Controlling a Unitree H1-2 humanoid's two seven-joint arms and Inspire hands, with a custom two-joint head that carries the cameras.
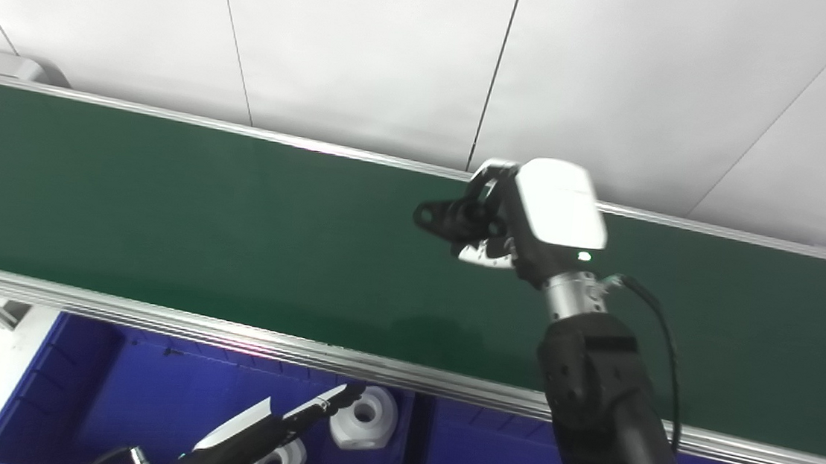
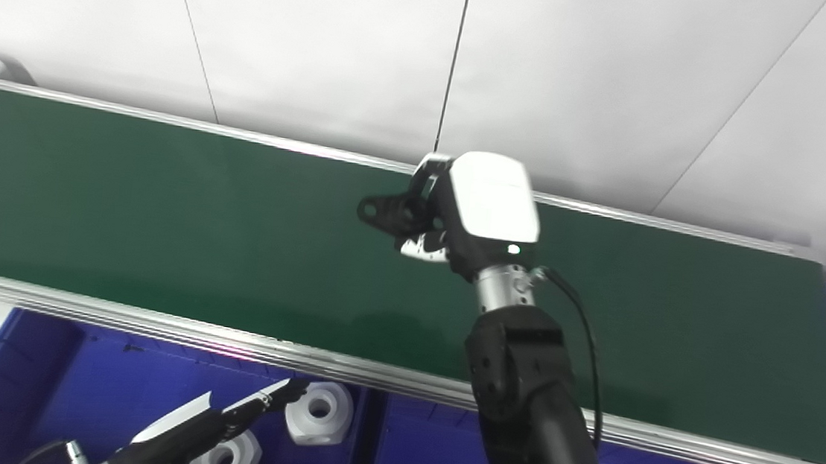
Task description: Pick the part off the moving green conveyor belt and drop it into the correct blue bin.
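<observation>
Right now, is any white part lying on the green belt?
No, the green belt carries nothing; both white parts lie in the blue bin below, beside the left hand.

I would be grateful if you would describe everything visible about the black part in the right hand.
The black part is small, dark and matte, probably plastic or metal. A rounded lug with a hole juts left, clear of the fingers; the rest is hidden inside the grip. The right hand is closed around it and holds it above the green belt, near the far rail, apparently not touching the belt. Nothing else touches it.
</observation>
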